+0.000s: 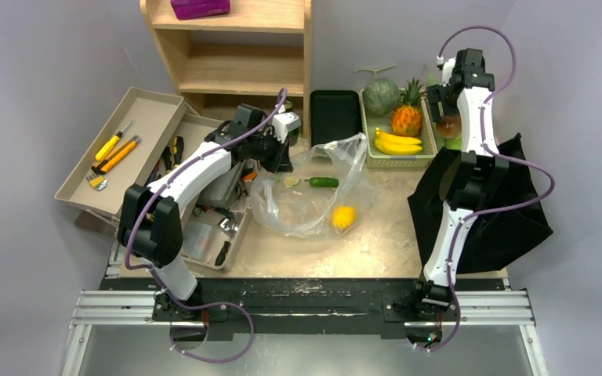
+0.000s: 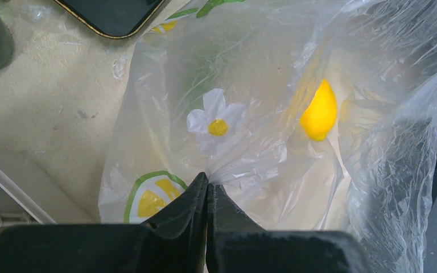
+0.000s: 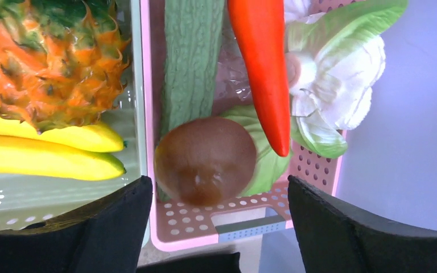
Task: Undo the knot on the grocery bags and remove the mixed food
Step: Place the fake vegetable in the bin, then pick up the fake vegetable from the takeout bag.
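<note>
Bag (image 2: 262,96) pinched in left hand (image 2: 206,186); right hand (image 3: 216,183) spread.

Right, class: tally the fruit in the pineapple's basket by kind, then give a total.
Melon: 1
Pineapple: 1
Bananas: 2
Total: 4

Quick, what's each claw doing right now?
Left gripper: closed, pinching the plastic bag.
Right gripper: open, holding nothing, above the pink basket.
</note>
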`<state>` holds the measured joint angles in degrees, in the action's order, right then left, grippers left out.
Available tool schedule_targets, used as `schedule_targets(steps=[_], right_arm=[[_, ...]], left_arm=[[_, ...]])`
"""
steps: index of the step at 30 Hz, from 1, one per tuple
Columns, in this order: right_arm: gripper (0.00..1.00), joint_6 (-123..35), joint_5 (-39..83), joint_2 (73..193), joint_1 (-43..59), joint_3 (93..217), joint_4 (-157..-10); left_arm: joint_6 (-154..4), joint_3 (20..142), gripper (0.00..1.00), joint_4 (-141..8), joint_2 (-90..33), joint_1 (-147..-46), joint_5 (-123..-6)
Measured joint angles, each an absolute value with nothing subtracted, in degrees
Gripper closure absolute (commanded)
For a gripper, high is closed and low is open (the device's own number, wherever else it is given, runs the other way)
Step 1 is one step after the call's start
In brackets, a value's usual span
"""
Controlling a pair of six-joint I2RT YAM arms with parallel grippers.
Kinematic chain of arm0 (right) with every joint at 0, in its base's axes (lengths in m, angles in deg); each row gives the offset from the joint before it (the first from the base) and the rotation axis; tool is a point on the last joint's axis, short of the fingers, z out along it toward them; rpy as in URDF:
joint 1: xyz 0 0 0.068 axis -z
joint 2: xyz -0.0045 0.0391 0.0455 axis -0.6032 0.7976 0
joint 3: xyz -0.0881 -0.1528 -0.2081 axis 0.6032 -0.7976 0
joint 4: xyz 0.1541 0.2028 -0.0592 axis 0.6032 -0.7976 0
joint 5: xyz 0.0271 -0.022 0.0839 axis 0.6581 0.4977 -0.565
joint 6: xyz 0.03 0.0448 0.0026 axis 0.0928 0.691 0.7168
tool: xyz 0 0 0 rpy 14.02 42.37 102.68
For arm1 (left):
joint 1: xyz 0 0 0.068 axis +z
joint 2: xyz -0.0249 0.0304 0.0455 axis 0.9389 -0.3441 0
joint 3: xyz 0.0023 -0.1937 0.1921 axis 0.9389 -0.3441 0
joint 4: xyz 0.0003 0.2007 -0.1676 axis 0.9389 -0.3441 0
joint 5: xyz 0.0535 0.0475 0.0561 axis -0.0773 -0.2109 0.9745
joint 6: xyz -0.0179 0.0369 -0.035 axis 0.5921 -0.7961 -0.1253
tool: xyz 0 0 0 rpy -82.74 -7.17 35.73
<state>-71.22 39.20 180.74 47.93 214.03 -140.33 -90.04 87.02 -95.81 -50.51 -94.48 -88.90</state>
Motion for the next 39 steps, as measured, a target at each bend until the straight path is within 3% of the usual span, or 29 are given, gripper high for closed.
schedule_targets(steps=[11, 18, 21, 24, 29, 34, 39], right_arm=[[0.08, -72.26, 39.90, 185.39, 47.60, 214.38, -139.15], [0.10, -72.59, 23.99, 175.10, 45.33, 208.91, -138.54], [0.21, -73.38, 13.34, 164.28, 41.22, 204.04, -136.64], [0.48, -74.89, 3.60, 153.37, 34.27, 198.90, -135.30], [0.77, -76.59, -10.37, 137.48, 20.32, 182.53, -131.72], [0.79, -81.62, -12.88, 134.18, 14.97, 169.18, -127.50], [0.78, -86.91, -7.03, 135.16, 9.35, 152.48, -115.02]], left_arm=[[-90.06, 87.02, 1.00, -95.81, -50.57, -93.49, -89.42], [-90.30, 87.02, 1.00, -95.83, -50.73, -93.49, -90.23], [-90.50, 87.02, 1.00, -95.85, -50.73, -93.49, -90.36], [-90.43, 87.32, 1.00, -95.94, -50.75, -93.49, -90.39], [-88.29, 87.45, 1.00, -95.29, -50.75, -93.43, -91.19], [-84.31, 87.48, 1.00, -94.46, -50.82, -93.30, -92.35], [-81.23, 88.11, 1.00, -94.22, -51.27, -93.08, -93.45]])
